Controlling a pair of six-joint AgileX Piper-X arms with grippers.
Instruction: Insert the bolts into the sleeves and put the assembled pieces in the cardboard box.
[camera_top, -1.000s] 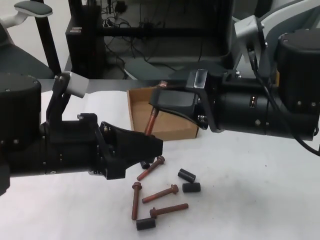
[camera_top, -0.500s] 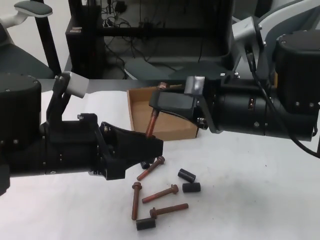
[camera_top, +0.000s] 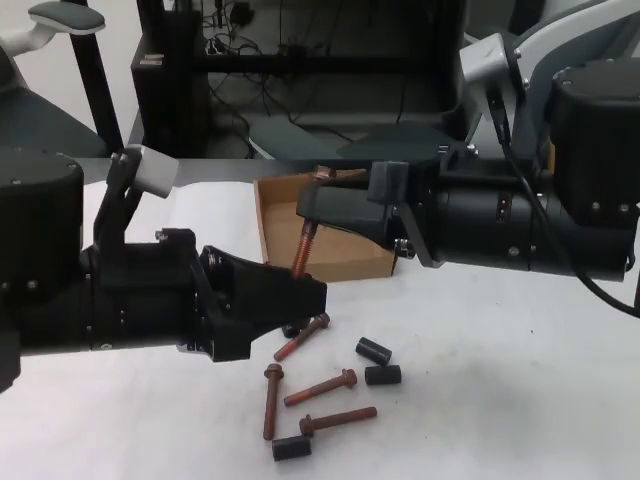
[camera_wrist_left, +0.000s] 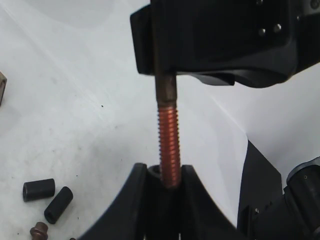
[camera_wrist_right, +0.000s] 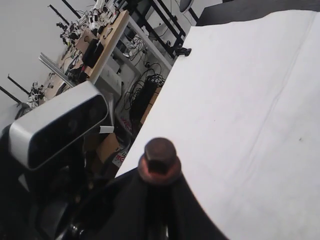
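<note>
Right tool (camera_top: 316, 206) clamps bolt (camera_wrist_left: 169, 145), left tool (camera_wrist_left: 164, 175) sleeve (camera_wrist_left: 153, 172)

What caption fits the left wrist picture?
Right gripper holds a bolt, tip in the sleeve that the left gripper grips.

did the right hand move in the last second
Yes, slightly: the right hand has rolled at the wrist, while the bolt it grips stays by the box's near left corner.
</note>
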